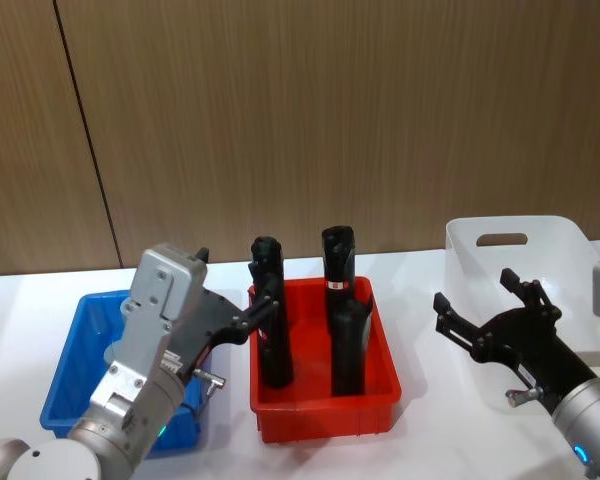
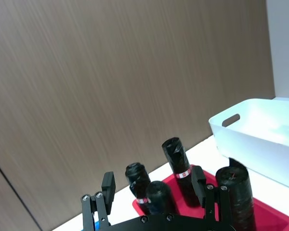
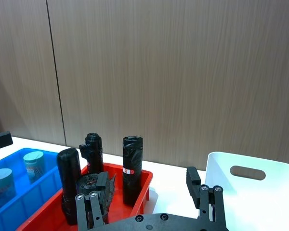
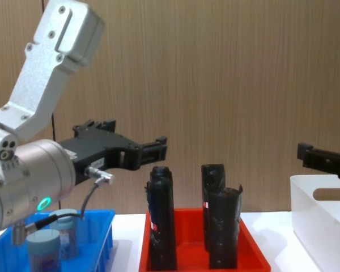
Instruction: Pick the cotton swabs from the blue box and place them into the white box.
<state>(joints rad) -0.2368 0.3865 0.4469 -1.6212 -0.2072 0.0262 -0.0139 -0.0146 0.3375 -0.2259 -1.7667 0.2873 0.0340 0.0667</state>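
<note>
Wood-panel wall (image 1: pixel 280 120) behind; white table (image 1: pixel 420 295) in front

Left end of table: blue box (image 1: pixel 65 365). Two cotton swabs (image 4: pixel 44 249) stand upright in it, lids up, close side by side. None lifted yet.

Left gripper (image 2: pixel 153 184): raised well above the blue box's right edge, fingers spread wide, holding nothing. It is aimed toward the wall rather than down, with its fingertips near the top of the nearest black roll.

Middle of table: red tray (image 1: pixel 320 420) just beside the blue box, with tall black rolls (image 1: pixel 342 270) standing in it. These are not wanted.

Right gripper (image 1: pixel 473 292): open and empty, hovering over the table between the red tray and the white box, close to the box's left wall.

Right edge of table: white box (image 1: pixel 565 228), handle slot near its rim.

Step in hand, as judged: the reach for the first tub. To do it well:
- draw the left gripper back from the black roll and tip it downward
- centre the open fingers over one lid only, since the tubs stand close
- close on the body below the lid
- lift straight up before crossing, high enough to clear the rolls on the way to the white box
</note>
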